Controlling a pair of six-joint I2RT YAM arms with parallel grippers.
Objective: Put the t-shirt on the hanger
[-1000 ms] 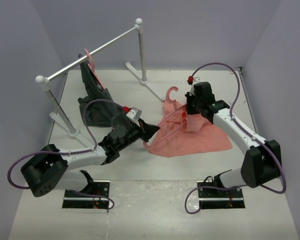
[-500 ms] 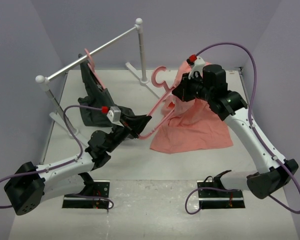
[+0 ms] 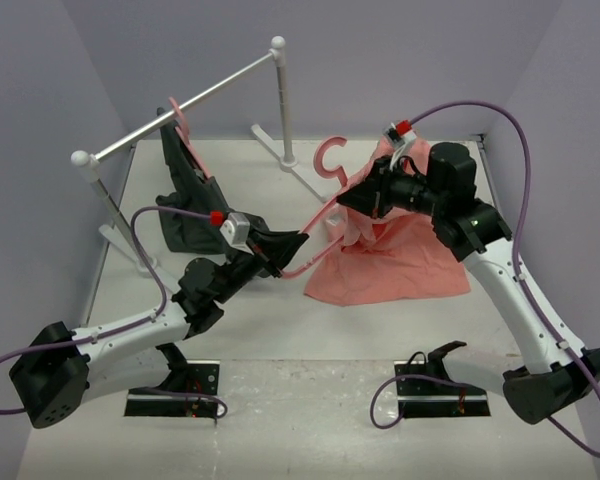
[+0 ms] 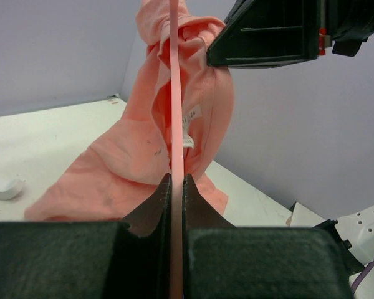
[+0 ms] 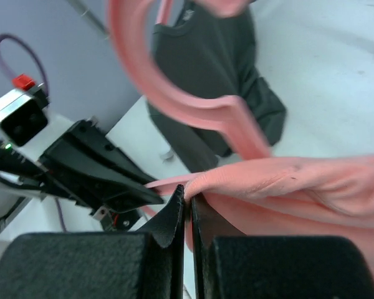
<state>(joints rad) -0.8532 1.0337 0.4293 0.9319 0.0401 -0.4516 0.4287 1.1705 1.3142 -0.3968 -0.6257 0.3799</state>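
Note:
The salmon-pink t-shirt (image 3: pixel 400 250) hangs from my right gripper (image 3: pixel 348 199), its lower part resting on the table. My right gripper (image 5: pixel 187 198) is shut on a fold of the t-shirt (image 5: pixel 299 180). The thin pink hanger (image 3: pixel 320 205) is raised off the table, hook (image 3: pixel 328 155) up at the back. My left gripper (image 3: pixel 298 243) is shut on the hanger's lower end; in the left wrist view the hanger (image 4: pixel 174 93) runs straight up from between the fingers (image 4: pixel 176 187) into the t-shirt (image 4: pixel 131 162).
A white clothes rail (image 3: pixel 180 105) on two stands crosses the back left. A second pink hanger (image 3: pixel 185 125) wearing a dark grey garment (image 3: pixel 190 195) hangs from it, the garment pooling on the table. It also shows in the right wrist view (image 5: pixel 218 81).
My right gripper has lifted part of the t-shirt off the table and swung left. My left gripper has raised the hanger. In the last half second both shifted slightly right and the shirt spread lower.

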